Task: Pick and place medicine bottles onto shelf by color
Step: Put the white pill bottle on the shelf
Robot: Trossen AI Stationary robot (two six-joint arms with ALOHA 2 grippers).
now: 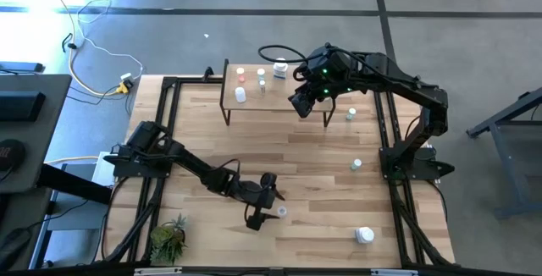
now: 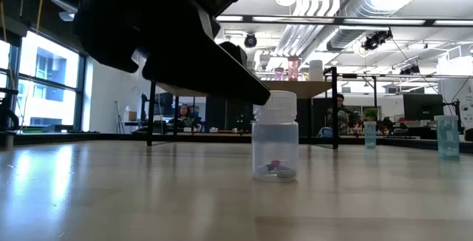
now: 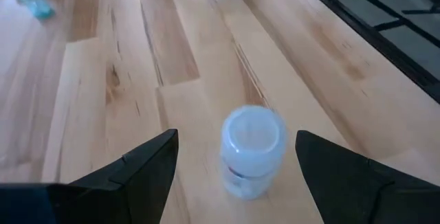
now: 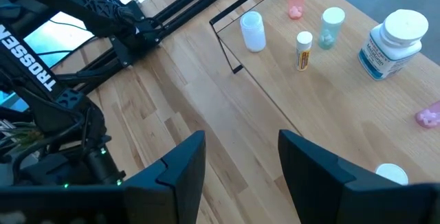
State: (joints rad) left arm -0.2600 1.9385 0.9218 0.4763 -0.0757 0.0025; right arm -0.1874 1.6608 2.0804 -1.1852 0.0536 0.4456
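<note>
left gripper (image 3: 234,162) wide around white-capped bottle (image 3: 251,150); right gripper (image 4: 240,165) empty, part-open over shelf (image 4: 357,107)

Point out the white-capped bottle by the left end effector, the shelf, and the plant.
white-capped bottle (image 3: 251,136), left wrist view, on its cap.
shelf (image 1: 292,105), high view, bare top board.
plant (image 1: 168,237), high view, on its leaves.

Shown: one shelf (image 1: 271,103), one potted plant (image 1: 169,239), and nine medicine bottles (image 1: 240,96) that can be counted. Five stand on the shelf beside the right gripper (image 4: 241,135), one large and four small. Four stand on the tabletop (image 1: 322,183), one of them between the spread fingers of the left gripper (image 3: 237,136).
</note>
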